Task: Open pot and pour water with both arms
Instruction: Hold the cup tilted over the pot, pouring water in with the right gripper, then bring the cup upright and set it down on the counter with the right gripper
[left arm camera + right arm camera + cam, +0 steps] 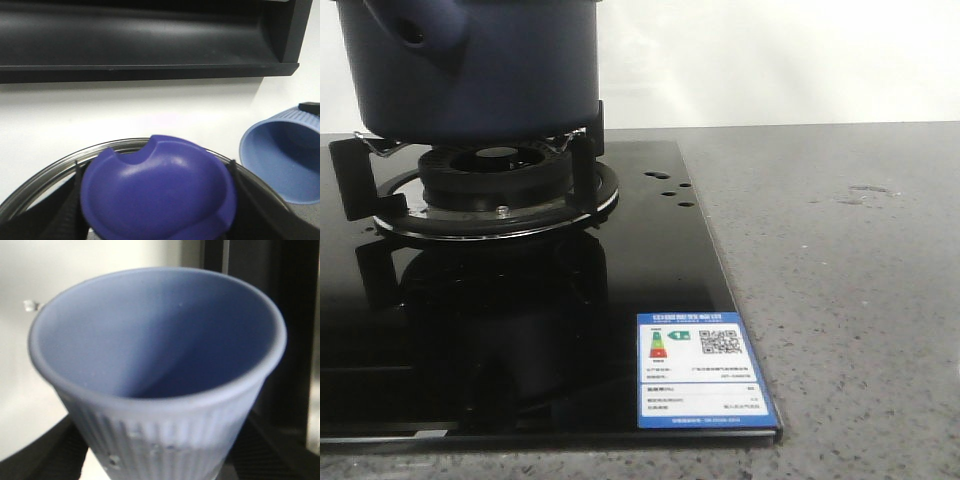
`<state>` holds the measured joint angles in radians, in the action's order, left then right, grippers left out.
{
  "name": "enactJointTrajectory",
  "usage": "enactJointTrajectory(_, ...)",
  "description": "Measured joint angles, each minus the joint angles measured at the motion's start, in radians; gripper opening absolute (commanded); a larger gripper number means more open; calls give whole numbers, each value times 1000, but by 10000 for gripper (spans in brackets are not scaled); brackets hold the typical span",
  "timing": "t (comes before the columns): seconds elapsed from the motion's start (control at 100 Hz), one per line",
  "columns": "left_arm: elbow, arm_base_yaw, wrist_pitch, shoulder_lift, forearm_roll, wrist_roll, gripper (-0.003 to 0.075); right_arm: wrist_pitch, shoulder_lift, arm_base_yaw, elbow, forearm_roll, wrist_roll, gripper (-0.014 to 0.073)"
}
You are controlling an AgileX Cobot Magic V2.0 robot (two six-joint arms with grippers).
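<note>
The dark navy pot stands on the gas burner at the back left; its top is cut off by the frame. In the left wrist view my left gripper is shut on the purple-blue knob of a glass lid with a metal rim. I cannot tell whether the lid rests on the pot. My right gripper is shut on a pale blue ribbed cup, its mouth facing the camera and droplets on its outside. That cup hangs just beside the lid. Neither gripper shows in the front view.
The burner sits in a black glass hob with a blue-bordered energy label at its front right corner. Grey stone counter lies to the right, with a few water drops. A black hood hangs on the white wall.
</note>
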<state>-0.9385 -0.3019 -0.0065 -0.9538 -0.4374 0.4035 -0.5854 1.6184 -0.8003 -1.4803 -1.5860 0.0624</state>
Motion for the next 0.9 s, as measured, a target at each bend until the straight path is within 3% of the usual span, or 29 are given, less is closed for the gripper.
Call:
enactJointTrajectory(0.22,0,0,0,0,0,0,360,-32,-41,37,0,240,148,348)
enactJointTrajectory(0.46,0,0,0,0,0,0,360,60,-185,194,47,559,234,348)
enactJointTrajectory(0.74,0,0,0,0,0,0,360,396,-395,456,334,602,534,348)
enactJointTrajectory(0.9,0,0,0,0,0,0,360,598,-477,622,522,598,640,348)
